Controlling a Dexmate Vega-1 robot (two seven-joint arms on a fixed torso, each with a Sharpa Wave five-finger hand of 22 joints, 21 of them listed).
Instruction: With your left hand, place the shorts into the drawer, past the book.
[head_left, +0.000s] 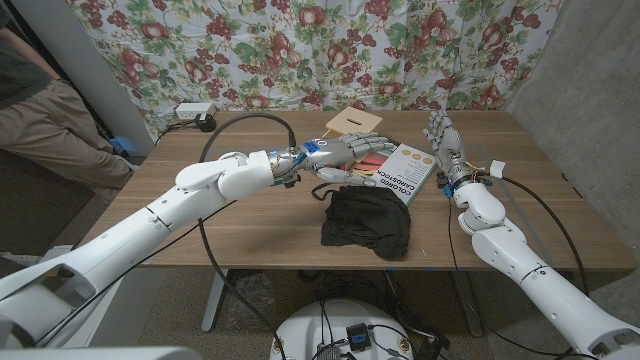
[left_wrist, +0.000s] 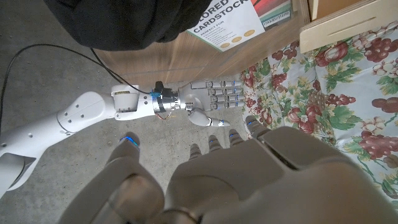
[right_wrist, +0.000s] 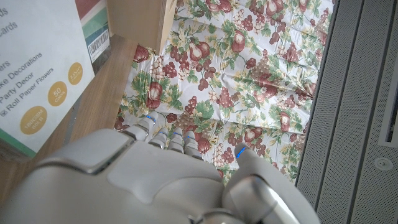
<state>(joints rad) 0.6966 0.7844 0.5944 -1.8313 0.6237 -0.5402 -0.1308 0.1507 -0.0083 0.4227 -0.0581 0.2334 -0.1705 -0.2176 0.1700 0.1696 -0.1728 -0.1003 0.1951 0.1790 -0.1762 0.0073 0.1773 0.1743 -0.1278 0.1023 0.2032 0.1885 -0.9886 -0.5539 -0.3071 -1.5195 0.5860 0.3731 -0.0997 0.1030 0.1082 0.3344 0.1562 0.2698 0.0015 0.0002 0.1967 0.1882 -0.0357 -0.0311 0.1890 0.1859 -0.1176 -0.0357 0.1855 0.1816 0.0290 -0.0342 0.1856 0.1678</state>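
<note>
The black shorts (head_left: 368, 222) lie crumpled on the wooden table (head_left: 250, 220), just in front of a white cardstock book (head_left: 407, 172). Behind the book stands a wooden drawer box (head_left: 352, 122). My left hand (head_left: 348, 156) hovers over the shorts' far edge and the book's left end, fingers stretched out and holding nothing. The left wrist view has the shorts (left_wrist: 112, 25), the book (left_wrist: 230, 25) and the drawer (left_wrist: 348, 25) beyond my left hand (left_wrist: 236, 174). My right hand (head_left: 445, 140) stands upright to the right of the book, fingers apart and empty. The book (right_wrist: 37, 74) is close by it.
A floral curtain (head_left: 300, 50) hangs behind the table. A power strip (head_left: 190, 110) lies at the back left corner and a black cable (head_left: 250, 118) loops over the tabletop. A person (head_left: 40, 110) sits at the far left. A grey wall (head_left: 590, 100) closes the right side.
</note>
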